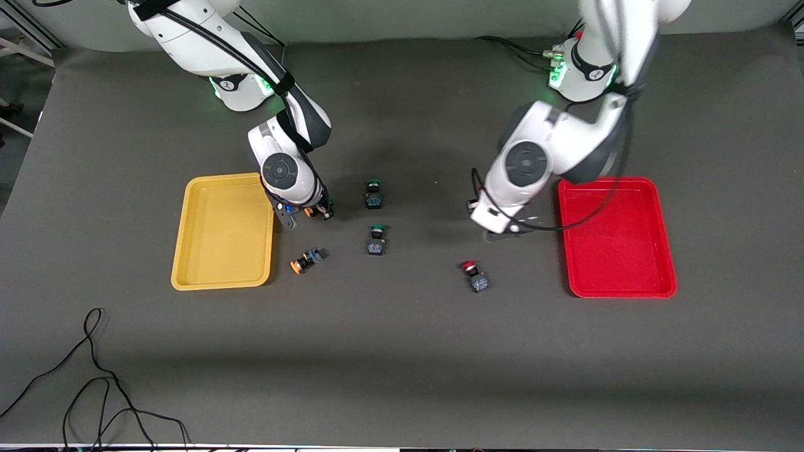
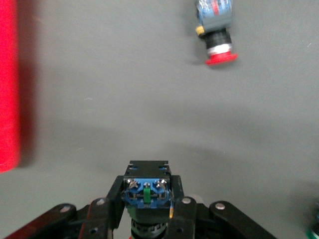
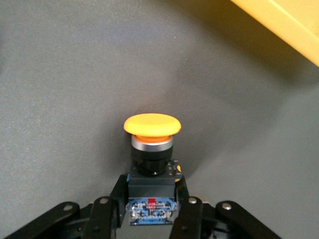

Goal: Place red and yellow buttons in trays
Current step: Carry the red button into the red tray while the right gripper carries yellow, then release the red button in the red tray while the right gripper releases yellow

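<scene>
My right gripper is shut on the dark body of a yellow-capped button, just beside the yellow tray. A second yellow button lies on its side on the table, nearer the camera. My left gripper is shut on a button's dark body; its cap is hidden below the fingers, with only a trace of red showing. It is over the table beside the red tray. Another red button lies on the table nearby.
Two green-capped buttons lie mid-table between the trays. A black cable trails along the table's near edge toward the right arm's end.
</scene>
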You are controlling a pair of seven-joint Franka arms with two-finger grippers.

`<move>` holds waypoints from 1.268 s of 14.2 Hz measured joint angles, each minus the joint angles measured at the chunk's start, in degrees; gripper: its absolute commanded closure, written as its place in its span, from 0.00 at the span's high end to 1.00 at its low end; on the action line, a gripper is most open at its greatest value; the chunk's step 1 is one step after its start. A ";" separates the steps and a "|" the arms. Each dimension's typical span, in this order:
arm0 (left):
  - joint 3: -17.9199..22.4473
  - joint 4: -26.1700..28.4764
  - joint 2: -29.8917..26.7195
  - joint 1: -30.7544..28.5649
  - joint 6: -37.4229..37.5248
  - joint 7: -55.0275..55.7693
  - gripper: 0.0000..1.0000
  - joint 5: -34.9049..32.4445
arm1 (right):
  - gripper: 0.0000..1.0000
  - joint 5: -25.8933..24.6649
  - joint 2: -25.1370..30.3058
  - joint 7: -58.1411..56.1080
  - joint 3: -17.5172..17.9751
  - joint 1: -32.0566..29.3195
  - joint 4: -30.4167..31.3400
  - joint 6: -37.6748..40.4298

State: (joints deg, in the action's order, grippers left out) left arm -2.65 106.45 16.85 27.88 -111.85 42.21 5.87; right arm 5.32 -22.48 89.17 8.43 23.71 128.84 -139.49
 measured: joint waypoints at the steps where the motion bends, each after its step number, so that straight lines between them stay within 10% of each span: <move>1: 0.21 -3.52 -1.22 -2.16 6.23 -2.75 0.00 -0.14 | 0.13 0.00 0.31 0.00 -0.11 -0.02 -0.20 0.21; 6: 1.15 -5.92 -2.31 -19.71 14.27 -27.87 0.00 -6.41 | 0.13 0.00 11.39 -6.31 -5.52 -1.16 -4.45 13.75; 12: 0.75 15.76 0.59 -26.75 -8.53 -33.91 0.00 -7.46 | 0.14 -0.01 20.37 -25.72 -20.36 -2.42 -1.18 19.63; 13: 0.61 18.52 0.60 -26.75 -11.99 -33.91 0.06 -7.47 | 0.14 0.00 20.20 -28.14 -22.10 -2.45 0.81 18.78; 15: 0.57 21.94 0.59 -26.76 -15.86 -33.91 0.98 -7.48 | 0.15 -0.01 19.40 -31.64 -24.13 -2.49 6.70 13.34; 18: 0.57 22.72 0.05 -26.77 -15.24 -33.91 0.99 -7.50 | 0.22 0.00 16.57 -33.65 -24.73 -2.47 13.78 4.66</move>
State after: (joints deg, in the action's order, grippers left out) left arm -2.08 129.17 16.90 1.11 -127.09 8.30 -1.63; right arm 5.32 -5.91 55.52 -16.30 21.24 142.62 -134.84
